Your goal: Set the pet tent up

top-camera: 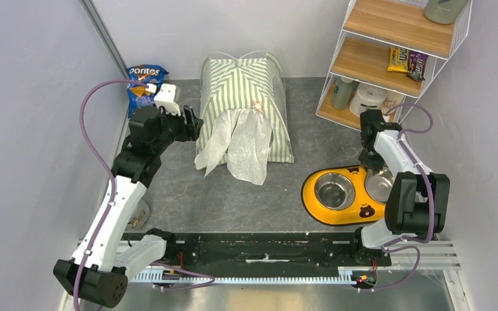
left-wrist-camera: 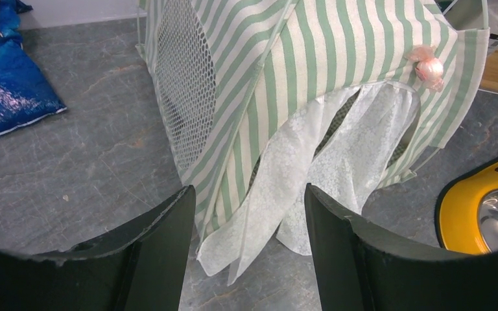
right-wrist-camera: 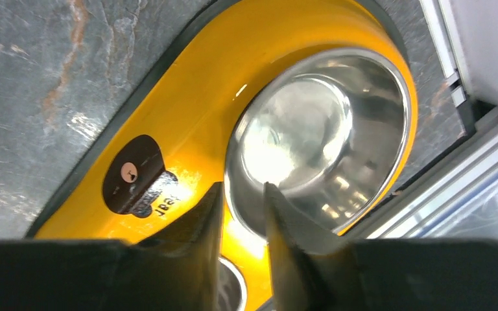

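- The tent stands upright at the back middle of the table, and its white flaps spill forward from the front opening onto the tabletop.
- The left hand is spread wide and holds nothing. It hovers just beside the tent's left front corner.
- The right hand is parted only narrowly and grips nothing. It hangs over the yellow bowl holder between its two steel bowls.
- A blue chip bag lies left of the tent.

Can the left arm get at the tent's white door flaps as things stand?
Probably yes: the open left tool faces the white flaps of the pet tent, nothing standing between them.
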{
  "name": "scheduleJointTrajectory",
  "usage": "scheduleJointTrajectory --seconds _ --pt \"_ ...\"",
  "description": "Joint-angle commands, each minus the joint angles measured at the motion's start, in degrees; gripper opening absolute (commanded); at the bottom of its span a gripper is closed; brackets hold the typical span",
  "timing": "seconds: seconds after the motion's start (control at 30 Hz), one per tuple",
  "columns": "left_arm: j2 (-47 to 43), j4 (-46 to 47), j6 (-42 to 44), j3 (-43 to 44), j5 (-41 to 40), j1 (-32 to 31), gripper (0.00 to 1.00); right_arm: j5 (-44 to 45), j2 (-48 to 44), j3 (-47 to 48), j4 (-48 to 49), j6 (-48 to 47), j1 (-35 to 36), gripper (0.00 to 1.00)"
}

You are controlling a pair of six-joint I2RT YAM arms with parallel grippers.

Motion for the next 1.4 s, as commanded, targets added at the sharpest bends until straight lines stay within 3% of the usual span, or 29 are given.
scheduleJointTrajectory --seconds 0.0,0.27,0.33,0.37,0.6,0.77,1.1,1.37 --pt "-1.97 -2.81 -3.32 2.43 2.03 0.09 0.69 -1.62 -3.51 0.28 1.47 1.22 -0.3 0.43" --pt "-7.98 -13.33 -7.89 2.41 0.1 0.11 0.69 -8.26 -12.64 2.63 -0.62 2.39 -0.3 0.71" --pt "-10.06 -16.49 -11.46 2.78 -2.27 0.16 0.69 -12.23 -15.95 3.63 -0.86 1.96 -0.3 0.82" --pt "-10.95 -18.66 -12.85 3.55 -4.49 0.11 0.69 -15.07 -18.12 4.19 -0.66 1.24 -0.3 0.96" --pt "-16.47 -31.65 -20.23 6.53 -5.75 0.09 0.7 -31.6 -30.76 10.43 -5.51 0.58 -0.3 0.97" --pt "-22.02 -39.2 -25.98 9.21 -6.57 0.11 0.7 -37.47 -34.15 20.61 -14.35 1.38 -0.3 0.97" --pt "-26.9 -53.25 -23.91 19.8 -0.56 0.1 0.73 -40.61 -35.1 41.33 -32.43 1.66 -0.3 0.97" --pt "-29.42 -55.99 -22.38 22.96 -2.14 0.09 0.76 -46.37 -36.79 42.45 -33.4 3.44 -0.3 0.97"
